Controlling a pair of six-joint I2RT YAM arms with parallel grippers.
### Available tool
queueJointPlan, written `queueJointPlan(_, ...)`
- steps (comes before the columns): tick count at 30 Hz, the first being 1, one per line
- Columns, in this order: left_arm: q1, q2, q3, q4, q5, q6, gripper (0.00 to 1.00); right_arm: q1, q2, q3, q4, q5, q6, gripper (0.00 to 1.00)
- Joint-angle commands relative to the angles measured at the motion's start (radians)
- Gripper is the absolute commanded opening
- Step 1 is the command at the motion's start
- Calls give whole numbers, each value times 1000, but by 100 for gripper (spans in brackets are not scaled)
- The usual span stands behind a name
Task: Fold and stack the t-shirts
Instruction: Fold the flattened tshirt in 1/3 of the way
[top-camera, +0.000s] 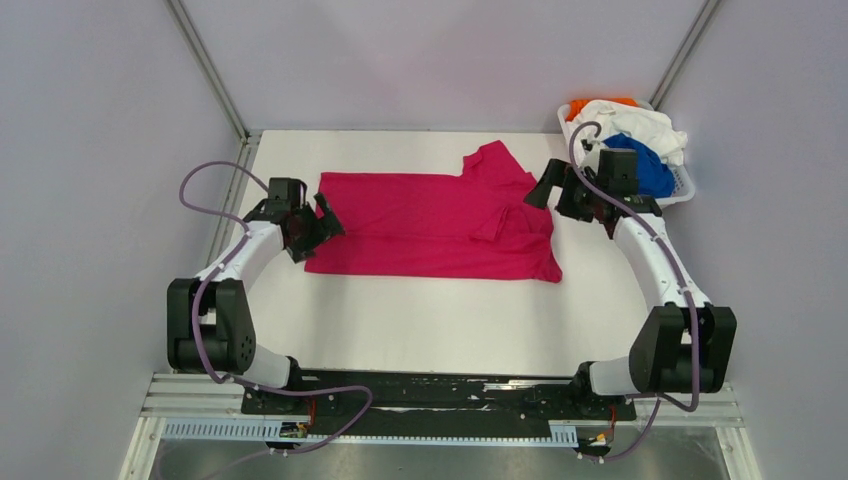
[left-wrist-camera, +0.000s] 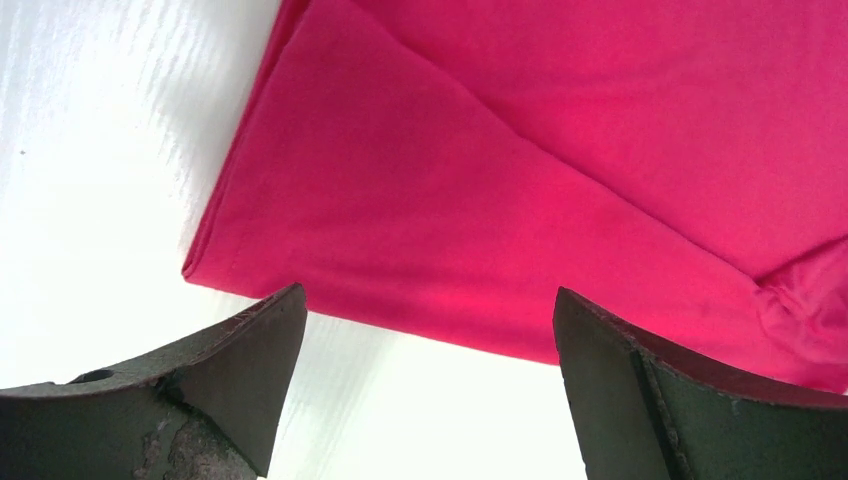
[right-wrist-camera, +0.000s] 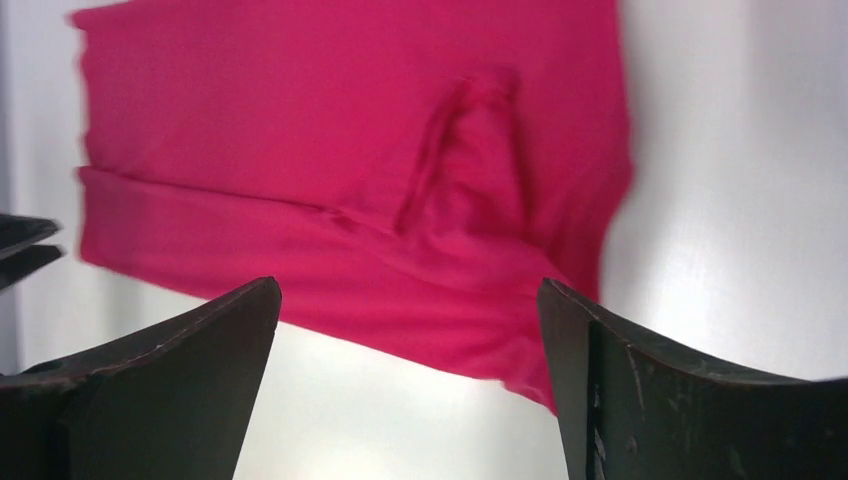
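Pink t-shirt (right-wrist-camera: 350, 150) blurred in the right wrist view, cut at the top edge; orange t-shirt (top-camera: 582, 106) mostly hidden, upper right

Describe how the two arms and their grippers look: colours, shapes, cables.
Both the left arm and right arm have white curved links between bulky black joint housings, with a purple cable looping along each. The left gripper and right gripper are black; their fingers are dark, wedge-shaped and scuffed. No markings are legible.
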Motion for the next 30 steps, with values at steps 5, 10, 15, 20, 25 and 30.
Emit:
queueJointPlan(5,-11,-26,34,29,81,18,100,194,151,-22,223,-106,185,100)
queueJointPlan(10,-13,-3,-7,81,107,-3,100,255,316,84,185,-52,171,100)
queueJointPlan(15,-14,27,-35,73,67,1,100,278,444,134,166,-31,162,100)
queueJointPlan(20,-12,45,-43,57,46,4,100,291,497,174,146,24,147,100)
queueJointPlan(25,-12,44,-46,57,41,3,100,310,524,190,146,29,151,100)
queueJointPlan(30,-12,40,-34,45,40,8,100,340,591,251,177,18,194,100)
